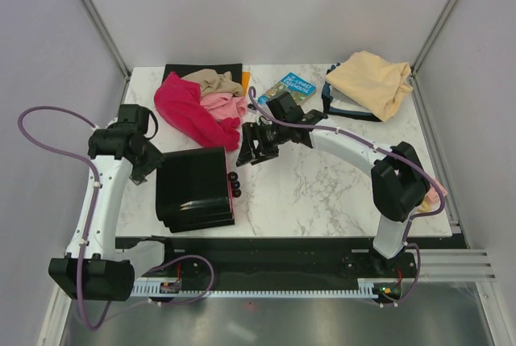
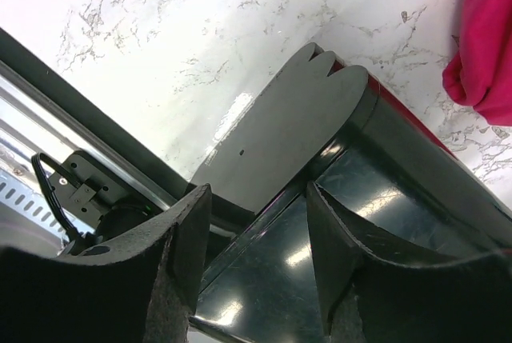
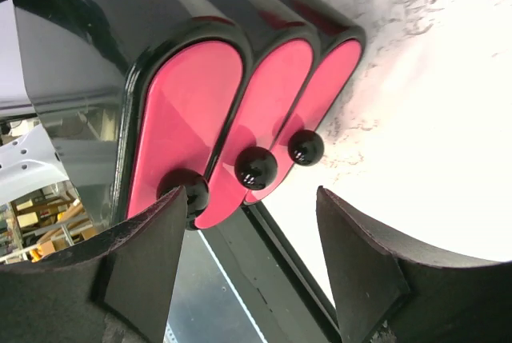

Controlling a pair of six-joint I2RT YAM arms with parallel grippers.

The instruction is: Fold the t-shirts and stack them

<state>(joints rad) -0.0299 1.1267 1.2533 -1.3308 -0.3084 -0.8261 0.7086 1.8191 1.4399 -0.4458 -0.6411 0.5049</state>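
I see the crimson red t-shirt (image 1: 189,114), pink t-shirt (image 1: 227,106) and tan-brown t-shirt (image 1: 214,82) heaped together at the far left of the white marble surface (image 1: 322,193), with the pale peach-cream t-shirt (image 1: 371,80) well apart at the far right. My left gripper (image 2: 254,193) and right gripper (image 3: 252,195) are released and empty, flanking the glossy black stacked trays (image 1: 193,186).

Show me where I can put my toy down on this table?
The biggest bare patch of table is at the front, between the black stack and the right arm. A smaller one lies behind that arm, in front of the peach shirt. The back left is crowded: red shirt, pink shirt and tan shirt heaped together.
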